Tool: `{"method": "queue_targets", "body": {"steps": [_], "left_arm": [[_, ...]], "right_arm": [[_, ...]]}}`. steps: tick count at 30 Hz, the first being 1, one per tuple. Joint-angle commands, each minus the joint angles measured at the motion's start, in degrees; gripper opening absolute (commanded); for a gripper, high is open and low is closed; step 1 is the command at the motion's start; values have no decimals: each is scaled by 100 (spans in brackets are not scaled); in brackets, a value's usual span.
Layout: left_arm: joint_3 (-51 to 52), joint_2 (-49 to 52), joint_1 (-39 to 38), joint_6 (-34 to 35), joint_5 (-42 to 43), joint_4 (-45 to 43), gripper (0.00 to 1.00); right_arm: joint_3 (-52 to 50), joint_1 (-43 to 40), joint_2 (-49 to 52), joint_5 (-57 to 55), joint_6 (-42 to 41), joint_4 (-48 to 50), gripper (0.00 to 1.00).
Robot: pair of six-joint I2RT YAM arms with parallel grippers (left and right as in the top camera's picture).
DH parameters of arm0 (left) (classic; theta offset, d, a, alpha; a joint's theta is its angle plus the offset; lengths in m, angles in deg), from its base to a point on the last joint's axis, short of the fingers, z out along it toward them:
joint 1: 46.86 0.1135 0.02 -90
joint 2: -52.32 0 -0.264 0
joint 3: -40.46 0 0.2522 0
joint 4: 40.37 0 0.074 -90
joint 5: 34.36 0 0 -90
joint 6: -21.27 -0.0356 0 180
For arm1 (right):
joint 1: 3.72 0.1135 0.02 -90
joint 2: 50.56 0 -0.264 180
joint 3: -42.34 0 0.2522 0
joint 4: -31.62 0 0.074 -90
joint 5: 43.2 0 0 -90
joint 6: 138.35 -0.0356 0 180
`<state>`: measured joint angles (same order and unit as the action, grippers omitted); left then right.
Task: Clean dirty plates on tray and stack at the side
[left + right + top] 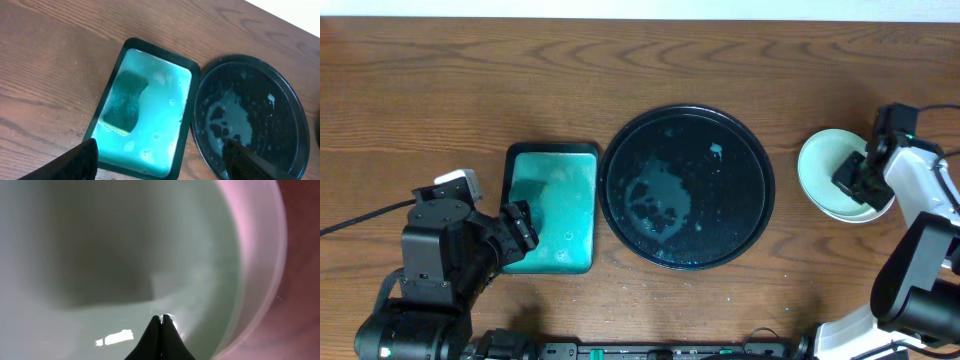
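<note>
The black glossy tray (745,140) lies mid-table with no plate on it, only watery pale smears and a small teal speck; it also shows in the left wrist view (280,100). A stack of pale mint-green plates (823,162) sits on the table to the right of the tray, with a white edge below. My right gripper (850,180) is over the stack, its fingers (161,317) shut together, tips against the top plate's pale green surface (100,255). My left gripper (520,228) is open and empty above the near edge of the teal basin (160,165).
A teal rectangular basin (575,215) of soapy water stands left of the tray, with a dark green sponge (125,100) in it. A black cable runs across the table at the far left (360,218).
</note>
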<state>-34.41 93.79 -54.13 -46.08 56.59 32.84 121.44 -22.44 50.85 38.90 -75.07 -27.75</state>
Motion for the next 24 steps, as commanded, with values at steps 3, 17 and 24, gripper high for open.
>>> {"method": "queue_targets", "body": {"steps": [3,17,24], "left_arm": [[28,0,24,-13,-48,13,80],[28,0,24,-13,-48,13,80],[28,0,24,-13,-48,13,80]], "right_arm": [[293,-223,-586,284,-358,-730,5],[356,1733,-4072,4419,1003,-540,99],[334,1845,-4806,3375,1749,-1370,99]]}}
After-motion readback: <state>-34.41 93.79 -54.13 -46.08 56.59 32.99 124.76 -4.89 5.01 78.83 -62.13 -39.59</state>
